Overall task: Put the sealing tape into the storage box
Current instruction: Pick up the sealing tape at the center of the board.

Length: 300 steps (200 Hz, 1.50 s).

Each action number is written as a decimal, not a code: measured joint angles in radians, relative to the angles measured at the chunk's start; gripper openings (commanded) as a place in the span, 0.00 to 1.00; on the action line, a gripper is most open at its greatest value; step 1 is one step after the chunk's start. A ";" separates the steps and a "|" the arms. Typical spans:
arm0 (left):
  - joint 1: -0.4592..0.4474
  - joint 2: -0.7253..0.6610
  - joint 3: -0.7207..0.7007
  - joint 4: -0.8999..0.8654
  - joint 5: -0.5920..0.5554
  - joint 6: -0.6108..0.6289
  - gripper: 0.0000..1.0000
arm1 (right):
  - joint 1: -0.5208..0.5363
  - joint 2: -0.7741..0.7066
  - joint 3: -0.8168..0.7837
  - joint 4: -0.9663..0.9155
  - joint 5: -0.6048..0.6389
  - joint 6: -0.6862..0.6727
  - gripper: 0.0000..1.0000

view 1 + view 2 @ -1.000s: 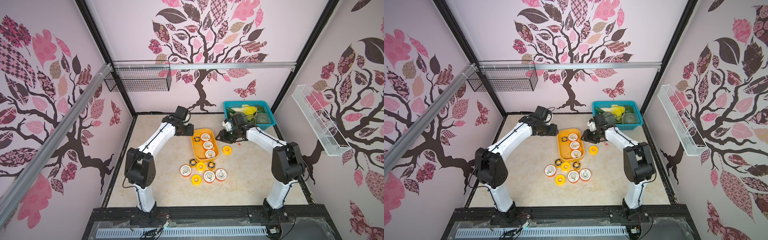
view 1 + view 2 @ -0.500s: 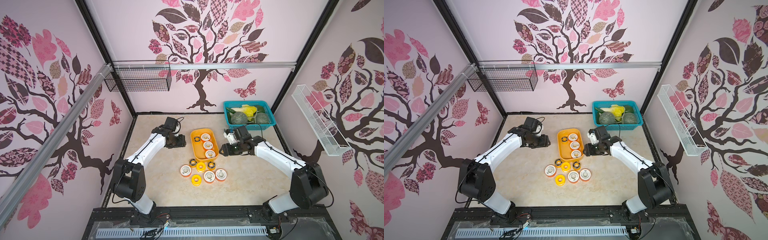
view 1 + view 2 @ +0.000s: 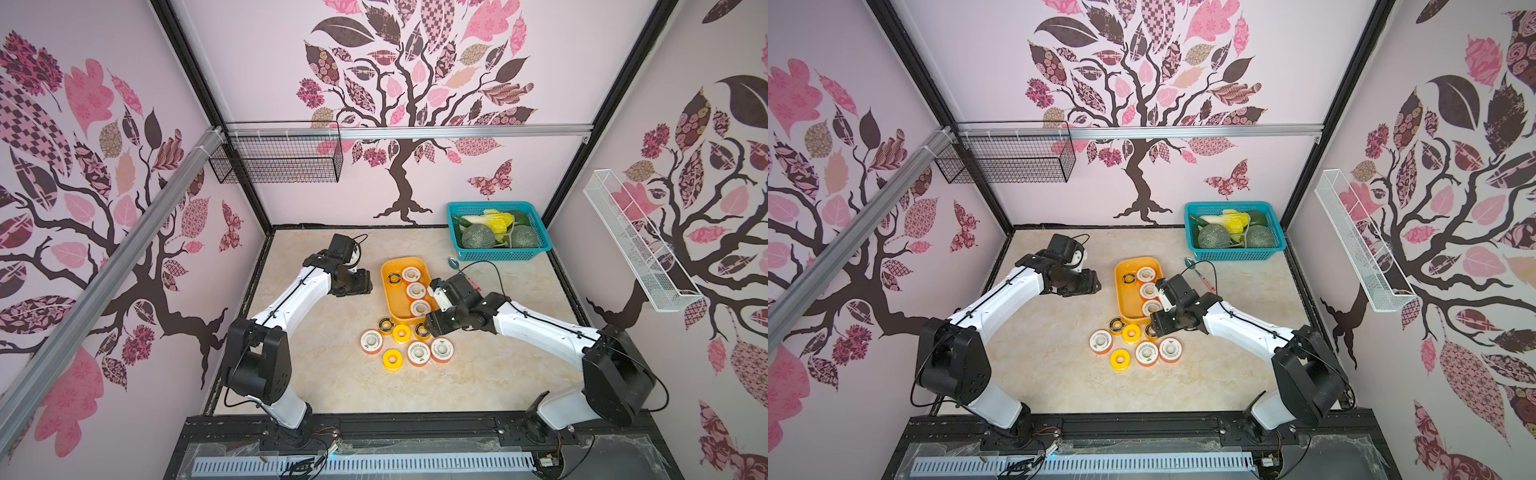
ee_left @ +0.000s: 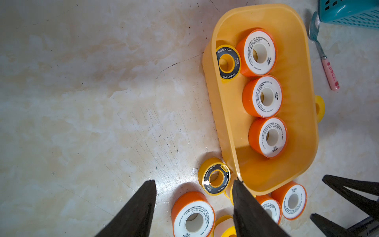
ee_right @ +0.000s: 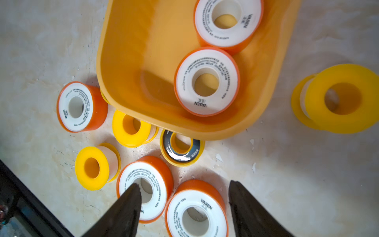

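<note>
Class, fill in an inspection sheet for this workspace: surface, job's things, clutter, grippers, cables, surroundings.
Surface: beige marbled tabletop, scratched, small white flecks.
Job's things: storage box holds four spools of sealing tape; seven cluster outside its near end; one yellow spool sits on its right-arm side.
Clutter: pink-handled spoon; teal basket of vegetables.
Grippers: left gripper open, empty; right gripper open above white-faced spools.
Cables: black cable loops at both wrists; loose wires at the front rail.
Surroundings: tree-patterned walls; black wire basket; white mesh basket.
</note>
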<state>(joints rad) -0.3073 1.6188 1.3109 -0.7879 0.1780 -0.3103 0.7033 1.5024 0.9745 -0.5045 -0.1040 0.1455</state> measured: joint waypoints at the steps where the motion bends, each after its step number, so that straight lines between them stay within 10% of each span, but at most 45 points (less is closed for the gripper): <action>1: 0.000 0.000 0.000 0.000 0.000 0.000 0.64 | 0.002 0.002 0.001 0.000 0.002 0.000 0.74; 300: 0.008 0.000 0.004 -0.011 -0.024 0.004 0.64 | 0.118 0.274 0.106 0.039 0.203 0.053 0.68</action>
<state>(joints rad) -0.2989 1.6188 1.3148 -0.7986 0.1539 -0.3061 0.8211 1.7767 1.0805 -0.4660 0.0986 0.1986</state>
